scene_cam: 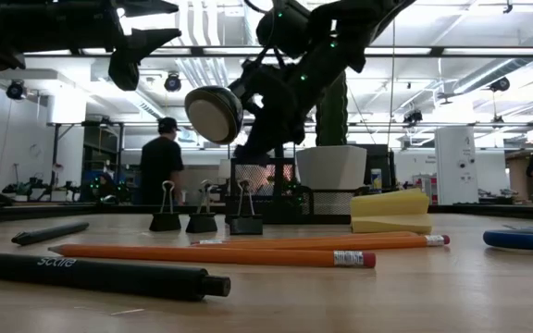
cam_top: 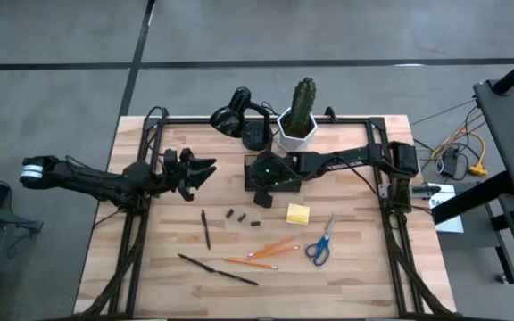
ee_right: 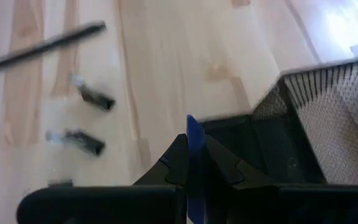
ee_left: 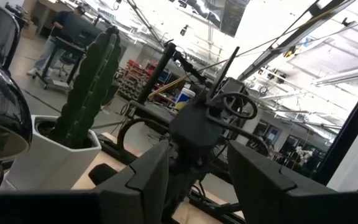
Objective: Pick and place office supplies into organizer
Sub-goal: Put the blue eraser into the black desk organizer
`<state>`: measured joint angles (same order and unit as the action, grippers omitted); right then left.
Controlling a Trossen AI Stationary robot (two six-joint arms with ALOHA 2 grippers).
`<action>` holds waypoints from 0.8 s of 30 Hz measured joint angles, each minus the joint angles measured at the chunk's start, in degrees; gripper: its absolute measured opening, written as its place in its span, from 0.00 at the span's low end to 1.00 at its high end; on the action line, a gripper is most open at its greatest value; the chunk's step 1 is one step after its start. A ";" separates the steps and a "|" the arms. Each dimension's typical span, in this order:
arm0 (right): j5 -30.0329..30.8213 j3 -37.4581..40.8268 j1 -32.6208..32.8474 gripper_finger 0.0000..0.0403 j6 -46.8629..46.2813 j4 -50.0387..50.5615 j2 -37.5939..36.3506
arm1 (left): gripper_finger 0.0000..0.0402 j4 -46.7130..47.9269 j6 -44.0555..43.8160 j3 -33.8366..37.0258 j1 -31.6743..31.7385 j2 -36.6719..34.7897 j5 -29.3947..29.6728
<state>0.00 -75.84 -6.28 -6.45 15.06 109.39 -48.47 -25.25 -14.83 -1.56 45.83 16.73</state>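
On the table lie a yellow sticky pad (cam_top: 298,213), blue-handled scissors (cam_top: 321,242), orange pencils (cam_top: 270,250), two dark pens (cam_top: 205,229) (cam_top: 217,269) and small dark binder clips (cam_top: 235,216). The black mesh organizer (cam_top: 273,168) stands in front of the cactus pot. My right gripper (cam_top: 262,193) hangs over the organizer's near edge (ee_right: 328,118), shut on a thin blue object (ee_right: 193,134). My left gripper (cam_top: 196,171) is open and raised, left of the organizer, touching nothing. My right gripper pinches the thin blue object (ee_right: 193,149) between its two fingers, seen edge-on in the wrist view. The fingers (ee_right: 174,163) come from above, pointing down. The object is lifted clear, just above the organizer's edge. How long it is below the fingers is hidden.
A black desk lamp (cam_top: 236,114) and a white pot with a cactus (cam_top: 300,120) stand at the far edge behind the organizer. Black frame rails run along the table's left and right sides. Bare wood lies between the clips and the organizer. A person stands in the room beyond (scene_cam: 162,162).
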 joint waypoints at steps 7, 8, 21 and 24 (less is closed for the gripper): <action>1.89 -0.74 -0.33 0.03 4.09 5.00 1.32 | 0.37 1.15 -0.05 0.00 0.00 0.04 -0.02; 1.89 -0.65 -0.33 0.03 4.66 5.64 1.71 | 0.37 1.20 -0.07 0.00 0.00 0.04 -0.01; 3.87 -0.46 -0.81 0.03 10.73 5.75 3.10 | 0.37 1.52 0.05 0.00 0.07 0.35 0.00; 5.03 -0.43 -0.74 0.03 11.81 5.46 3.25 | 0.37 1.51 0.04 0.00 0.07 0.56 0.00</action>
<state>5.03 -76.27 -7.03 5.37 20.52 112.64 -46.96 -25.21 -14.83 -1.50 46.39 16.73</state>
